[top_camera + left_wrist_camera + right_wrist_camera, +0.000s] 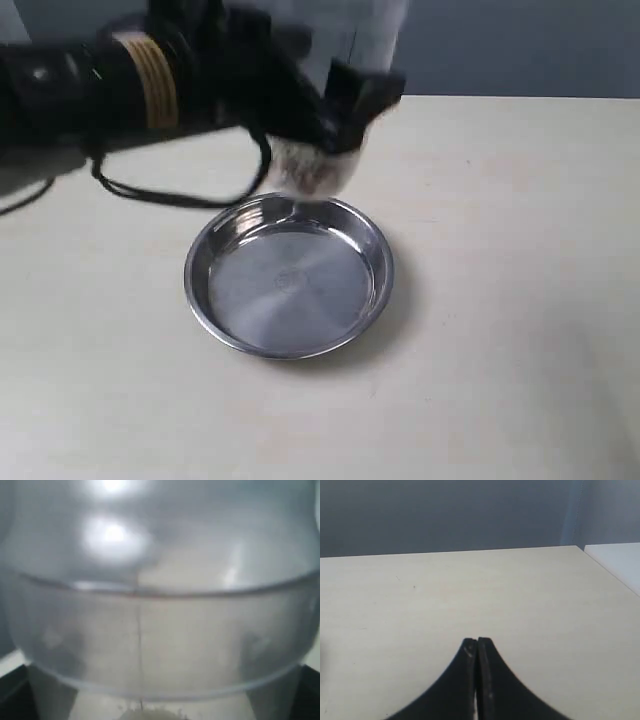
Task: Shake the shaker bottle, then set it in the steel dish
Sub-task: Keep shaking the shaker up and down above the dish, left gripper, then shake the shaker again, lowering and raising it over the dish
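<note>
The frosted shaker bottle (pixel 315 172) hangs blurred in the air just behind the far rim of the steel dish (pixel 289 276), brownish beads showing in its lower part. My left gripper (pixel 345 120) is shut on it, its black fingers on either side of the body. In the left wrist view the bottle (pixel 160 615) fills almost the whole picture, with dark fingers (pixel 12 682) at the lower corners. The dish lies with nothing in it on the pale table. My right gripper (pixel 477 642) is shut with nothing in it, over bare table away from the dish.
The left arm (pixel 110 85) and its black cable (pixel 160 190) stretch in from the left above the table (pixel 520 300). A grey wall (pixel 520 45) stands behind the far edge. In the right wrist view a white surface (pixel 620 562) lies past the table's edge.
</note>
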`<state>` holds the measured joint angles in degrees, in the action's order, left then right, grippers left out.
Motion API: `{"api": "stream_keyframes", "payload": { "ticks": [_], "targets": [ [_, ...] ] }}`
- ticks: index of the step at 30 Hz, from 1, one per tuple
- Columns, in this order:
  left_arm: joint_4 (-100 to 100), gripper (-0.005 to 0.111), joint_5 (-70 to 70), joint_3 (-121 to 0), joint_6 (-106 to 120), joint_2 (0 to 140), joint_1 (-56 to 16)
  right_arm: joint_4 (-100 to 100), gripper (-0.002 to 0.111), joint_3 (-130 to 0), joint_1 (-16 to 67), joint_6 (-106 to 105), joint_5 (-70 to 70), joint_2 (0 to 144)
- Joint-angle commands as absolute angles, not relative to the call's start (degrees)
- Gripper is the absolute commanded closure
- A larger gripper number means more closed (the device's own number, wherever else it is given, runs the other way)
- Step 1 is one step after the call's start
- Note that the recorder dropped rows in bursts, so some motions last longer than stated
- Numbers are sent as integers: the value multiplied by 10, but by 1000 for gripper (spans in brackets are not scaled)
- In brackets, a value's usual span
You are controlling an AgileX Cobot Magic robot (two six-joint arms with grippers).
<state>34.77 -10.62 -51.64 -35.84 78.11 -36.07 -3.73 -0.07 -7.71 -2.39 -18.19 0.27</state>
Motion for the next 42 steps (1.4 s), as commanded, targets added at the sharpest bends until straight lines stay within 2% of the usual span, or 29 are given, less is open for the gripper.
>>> {"api": "stream_keyframes", "payload": {
  "ticks": [1, 3, 6, 7, 10, 13, 15, 17, 18, 21, 22, 24, 25, 30, 35, 38, 41, 42],
  "targets": [
    [330, 106, -84, -466, -362, 858, -360, -38, 109, 0, -79, -25, -175, 0],
    [322, 106, -90, -471, -389, 861, -360, -38, 109, 0, -79, -25, -175, 0],
    [339, 106, -198, -542, -352, 780, -355, -38, 109, 0, -79, -25, -175, 0],
    [326, 106, -178, -557, -354, 774, -356, -38, 109, 0, -79, -25, -175, 0],
    [324, 106, -70, -506, -379, 858, -366, -38, 109, 0, -79, -25, -175, 0],
    [337, 106, -141, -552, -383, 777, -366, -38, 109, 0, -79, -25, -175, 0],
    [363, 106, -103, -553, -383, 757, -369, -38, 109, 0, -79, -25, -175, 0],
    [344, 106, -33, -477, -387, 845, -369, -38, 109, 0, -79, -25, -175, 0],
    [326, 106, -31, -475, -393, 849, -369, -38, 109, 0, -79, -25, -175, 0],
    [364, 106, -144, -541, -398, 734, -372, -38, 109, 0, -79, -25, -175, 0],
    [392, 106, -131, -545, -398, 722, -372, -38, 109, 0, -79, -25, -175, 0],
    [355, 106, -58, -464, -409, 804, -366, -38, 109, 0, -79, -25, -175, 0],
    [331, 106, -57, -462, -423, 814, -365, -38, 109, 0, -79, -25, -175, 0],
    [388, 106, -189, -529, -412, 720, -372, -38, 109, 0, -79, -25, -175, 0],
    [366, 106, -118, -490, -484, 756, -378, -38, 109, 0, -79, -25, -175, 0],
    [452, 106, -103, -462, -468, 789, -375, -38, 109, 0, -79, -25, -175, 0],
    [463, 106, 71, -462, -444, 821, -313, -38, 109, 0, -79, -25, -175, 0],
    [438, 106, 77, -462, -488, 832, -279, -38, 109, 0, -79, -25, -175, 0]
  ]
}}
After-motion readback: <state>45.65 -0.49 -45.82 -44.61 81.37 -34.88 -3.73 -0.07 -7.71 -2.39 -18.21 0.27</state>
